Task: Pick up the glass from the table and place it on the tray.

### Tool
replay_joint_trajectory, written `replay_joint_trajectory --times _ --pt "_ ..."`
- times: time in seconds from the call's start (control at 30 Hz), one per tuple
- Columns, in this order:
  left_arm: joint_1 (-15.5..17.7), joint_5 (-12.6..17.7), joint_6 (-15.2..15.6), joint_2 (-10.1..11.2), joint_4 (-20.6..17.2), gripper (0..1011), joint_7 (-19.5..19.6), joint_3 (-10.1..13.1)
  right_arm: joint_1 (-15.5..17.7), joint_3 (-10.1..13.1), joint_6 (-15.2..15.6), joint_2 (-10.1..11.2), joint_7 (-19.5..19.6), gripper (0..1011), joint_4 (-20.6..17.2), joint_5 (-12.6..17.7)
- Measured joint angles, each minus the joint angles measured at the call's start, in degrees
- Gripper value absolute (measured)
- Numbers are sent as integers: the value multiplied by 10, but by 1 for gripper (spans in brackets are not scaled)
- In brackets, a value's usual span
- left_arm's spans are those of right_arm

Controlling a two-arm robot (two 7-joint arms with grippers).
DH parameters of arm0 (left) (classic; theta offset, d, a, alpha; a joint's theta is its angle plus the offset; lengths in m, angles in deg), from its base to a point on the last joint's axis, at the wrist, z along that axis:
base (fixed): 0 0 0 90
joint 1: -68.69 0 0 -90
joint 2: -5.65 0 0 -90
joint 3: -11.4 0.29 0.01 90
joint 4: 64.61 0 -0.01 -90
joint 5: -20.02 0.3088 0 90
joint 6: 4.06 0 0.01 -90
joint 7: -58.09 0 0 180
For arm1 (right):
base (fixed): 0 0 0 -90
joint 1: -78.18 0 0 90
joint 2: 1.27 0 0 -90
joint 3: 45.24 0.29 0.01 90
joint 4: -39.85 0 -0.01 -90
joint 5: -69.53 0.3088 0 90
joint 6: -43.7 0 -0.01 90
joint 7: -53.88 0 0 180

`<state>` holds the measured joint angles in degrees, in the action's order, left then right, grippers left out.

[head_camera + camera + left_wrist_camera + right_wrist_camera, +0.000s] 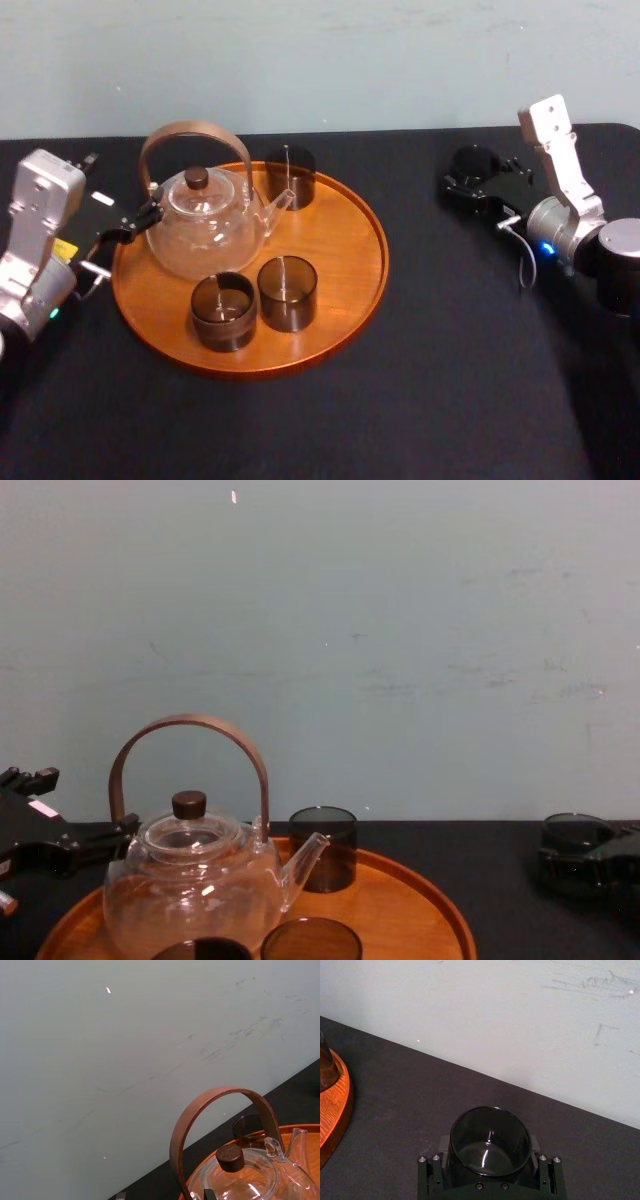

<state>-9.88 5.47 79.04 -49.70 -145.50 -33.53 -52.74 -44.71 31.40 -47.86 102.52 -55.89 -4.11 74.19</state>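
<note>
A dark smoked glass (490, 1141) stands between the fingers of my right gripper (489, 1147), whose pads press on both of its sides. In the head view this glass (473, 162) and the right gripper (478, 186) are over the black table (450, 380), well to the right of the tray (345, 250). From the chest the same glass (574, 852) is low at the far right. The round orange-brown tray (410, 905) lies left of centre. My left gripper (140, 215) rests at the tray's left rim, beside the teapot.
On the tray stand a glass teapot (205, 225) with a brown arched handle and three dark glasses: one at the back (290, 175), two at the front (287, 292) (223, 310). A pale wall closes the table's far edge.
</note>
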Motion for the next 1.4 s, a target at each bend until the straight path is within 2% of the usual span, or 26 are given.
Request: replay_joint_trajectory --times 0.6,0.73,1.0,1.17,1.4 --pt "0 0 0 0 0 1010 0 0 0 2 -2 0 -12 919 3 6" --pt "0 0 0 0 0 1009 0 0 7 0 -2 2 -17 919 -8 8" --pt "0 0 0 0 0 1010 0 0 36 -4 13 13 -16 919 -65 8" --pt "0 0 0 0 0 1010 0 0 68 -6 32 24 -13 919 -132 10" --pt "0 0 0 0 0 1010 0 0 98 -12 47 35 -14 919 -199 12"
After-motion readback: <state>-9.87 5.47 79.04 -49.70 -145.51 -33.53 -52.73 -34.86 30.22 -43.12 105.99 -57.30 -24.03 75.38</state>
